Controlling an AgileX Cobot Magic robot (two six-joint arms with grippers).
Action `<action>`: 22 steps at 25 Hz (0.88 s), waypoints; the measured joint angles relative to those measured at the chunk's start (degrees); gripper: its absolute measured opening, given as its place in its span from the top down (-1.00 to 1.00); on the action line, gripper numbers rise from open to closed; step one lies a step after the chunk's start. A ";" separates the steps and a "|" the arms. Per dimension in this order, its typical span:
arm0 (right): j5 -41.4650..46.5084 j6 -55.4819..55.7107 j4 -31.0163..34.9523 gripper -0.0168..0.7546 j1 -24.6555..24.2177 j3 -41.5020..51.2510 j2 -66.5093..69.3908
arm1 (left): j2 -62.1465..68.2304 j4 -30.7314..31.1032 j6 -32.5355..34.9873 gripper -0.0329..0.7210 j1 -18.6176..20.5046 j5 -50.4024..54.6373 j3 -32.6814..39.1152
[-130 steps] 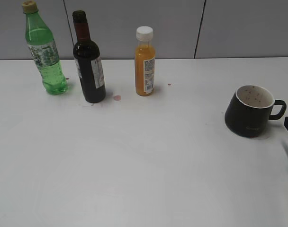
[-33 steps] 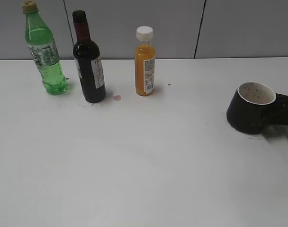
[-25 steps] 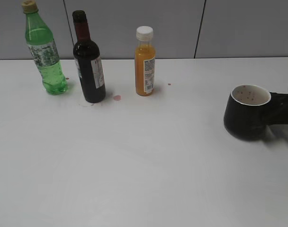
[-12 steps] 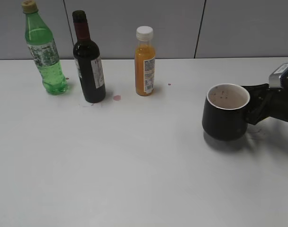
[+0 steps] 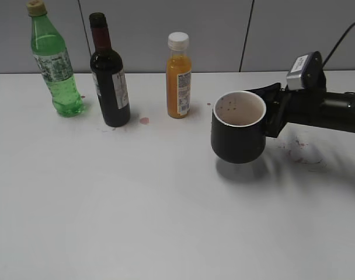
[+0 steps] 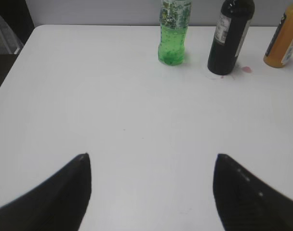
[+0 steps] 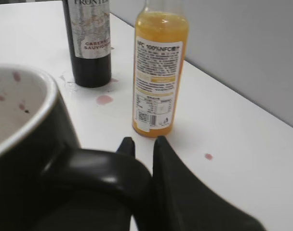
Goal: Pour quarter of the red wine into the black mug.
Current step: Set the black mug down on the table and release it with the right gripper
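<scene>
Black mug hangs above the table, its handle pinched in the right gripper; left gripper gapes wide, empty; wine bottle stands apart.

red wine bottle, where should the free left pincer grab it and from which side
Grip the red wine bottle around its wide cylindrical body, at about label height, not the narrow neck. It stands upright, so come in level from the front, pincer open. The green bottle stands close on one side and the orange juice bottle on the other, so the front looks like the clearest approach.
</scene>
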 joint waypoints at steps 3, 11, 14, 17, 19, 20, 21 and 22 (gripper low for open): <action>0.00 1.70 -1.94 0.74 3.03 -3.40 1.94 | 0.00 0.00 0.00 -0.65 0.00 0.00 0.00; -0.14 5.94 -3.78 0.75 10.82 -11.37 5.98 | 0.00 0.00 0.00 -0.65 0.00 0.00 0.00; -0.03 6.10 -2.21 0.75 13.14 -11.82 7.55 | 0.00 0.00 0.00 -0.65 0.00 0.00 0.00; -0.03 6.10 -0.37 0.75 14.87 -11.95 8.50 | 0.00 0.00 0.00 -0.65 0.00 0.00 0.00; -0.03 6.15 0.37 0.75 15.82 -12.35 9.19 | 0.00 0.00 0.00 -0.65 0.00 0.00 0.00; -0.03 6.15 0.43 0.75 16.31 -12.78 9.68 | 0.00 0.00 0.00 -0.65 0.00 0.00 0.00; -0.03 6.15 0.52 0.75 16.84 -13.22 10.15 | 0.00 0.00 0.00 -0.65 0.00 0.00 0.00; -0.03 6.15 0.63 0.75 17.28 -13.81 10.72 | 0.00 0.00 0.00 -0.65 0.00 0.00 0.00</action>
